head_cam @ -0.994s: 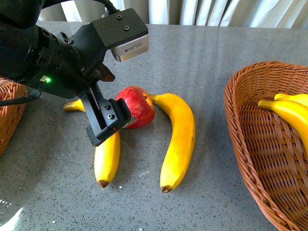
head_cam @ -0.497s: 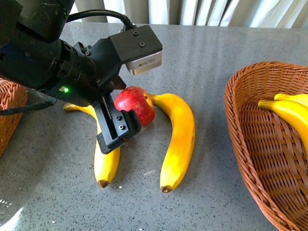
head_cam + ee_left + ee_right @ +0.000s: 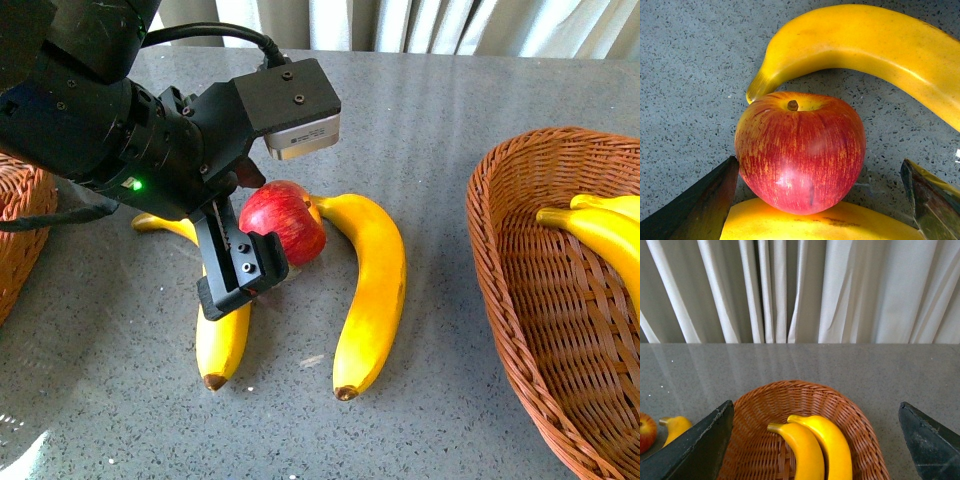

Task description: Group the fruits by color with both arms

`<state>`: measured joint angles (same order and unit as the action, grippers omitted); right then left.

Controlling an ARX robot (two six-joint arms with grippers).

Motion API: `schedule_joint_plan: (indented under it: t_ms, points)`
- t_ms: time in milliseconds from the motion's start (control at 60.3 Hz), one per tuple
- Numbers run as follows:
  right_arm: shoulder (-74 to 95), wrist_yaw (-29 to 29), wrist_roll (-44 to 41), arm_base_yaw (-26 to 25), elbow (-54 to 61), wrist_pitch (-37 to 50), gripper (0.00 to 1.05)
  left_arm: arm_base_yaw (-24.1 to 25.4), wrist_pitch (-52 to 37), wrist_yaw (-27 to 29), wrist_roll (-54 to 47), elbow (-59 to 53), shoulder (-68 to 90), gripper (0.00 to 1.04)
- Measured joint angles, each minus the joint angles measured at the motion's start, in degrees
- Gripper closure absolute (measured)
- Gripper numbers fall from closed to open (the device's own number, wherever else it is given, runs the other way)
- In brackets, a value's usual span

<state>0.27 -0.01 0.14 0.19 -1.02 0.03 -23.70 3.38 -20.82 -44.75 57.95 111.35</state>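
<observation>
Across the whole front view runs the grey speckled bench (image 3: 450,120), with the black left arm (image 3: 100,130) filling the upper left and a wicker basket (image 3: 500,300) holding two basket bananas (image 3: 600,230) at the right edge. Centre-left on the bench lie a long banana (image 3: 375,290) and a second banana (image 3: 222,335), with the red apple (image 3: 285,220) between them and against both. Its jaws set wide, the left hand (image 3: 818,161) has one on each side of the apple, while the right hand (image 3: 815,404) is spread wide above the basket.
</observation>
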Motion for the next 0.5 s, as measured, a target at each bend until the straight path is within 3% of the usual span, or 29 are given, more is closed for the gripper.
schedule_joint_plan:
  t_ms: [99, 265, 497]
  points:
    - [0.0, 0.0, 0.0, 0.0, 0.0, 0.0, 0.09, 0.0, 0.0, 0.0, 0.0, 0.0, 0.0, 0.09]
    - [0.0, 0.0, 0.0, 0.0, 0.0, 0.0, 0.09, 0.5, -13.9, 0.5, 5.2, -5.6, -0.8, 0.09]
    - [0.0, 0.0, 0.0, 0.0, 0.0, 0.0, 0.09, 1.2, -14.7, 1.2, 6.9, -7.0, -2.0, 0.09]
